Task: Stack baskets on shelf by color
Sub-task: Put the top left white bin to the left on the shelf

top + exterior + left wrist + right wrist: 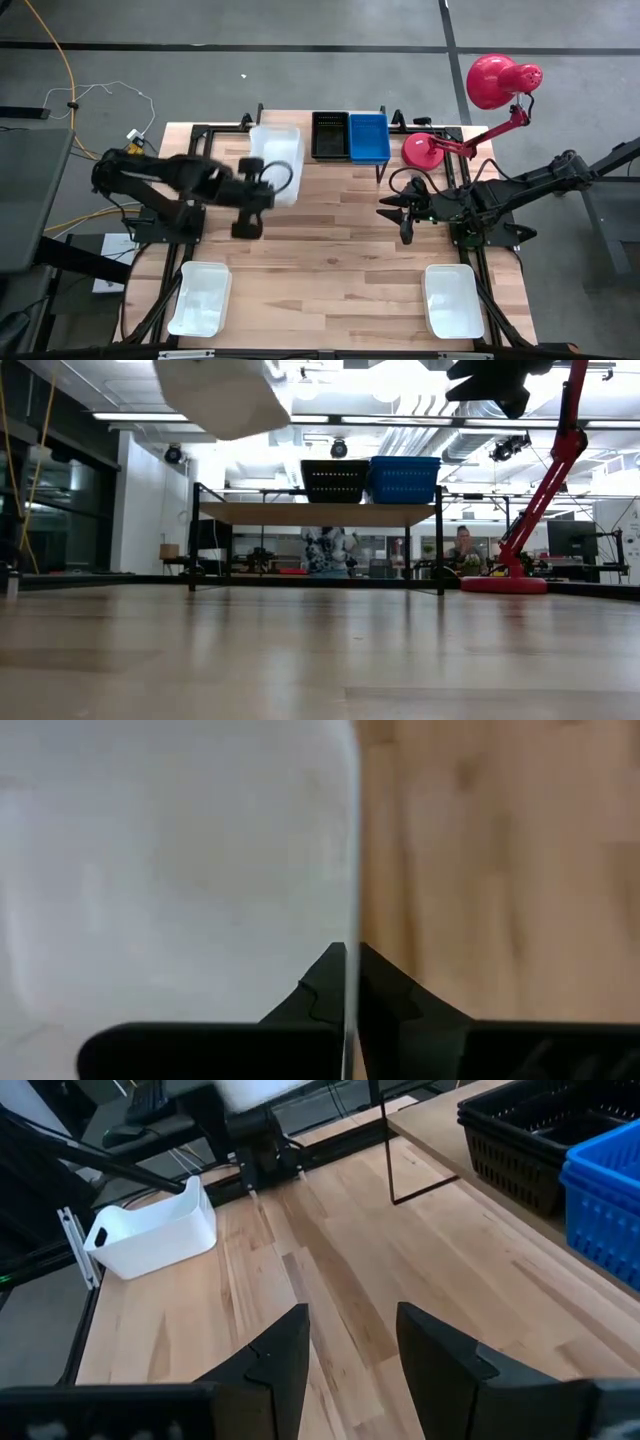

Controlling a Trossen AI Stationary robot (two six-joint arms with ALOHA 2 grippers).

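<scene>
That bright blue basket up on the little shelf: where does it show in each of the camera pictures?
High view: blue basket at top centre, touching the black basket.
Low view: on the shelf, right of the black basket.
Left wrist view: not in it.
Right wrist view: at the right edge.
Shared landmark: the black basket.

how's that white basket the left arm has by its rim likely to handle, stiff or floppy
The white basket probably stays stiff: pinched by one wall between the left gripper fingers, it keeps its shape. Likely light, hanging from that thin rim. Its smooth plastic might slip or swing.
</scene>
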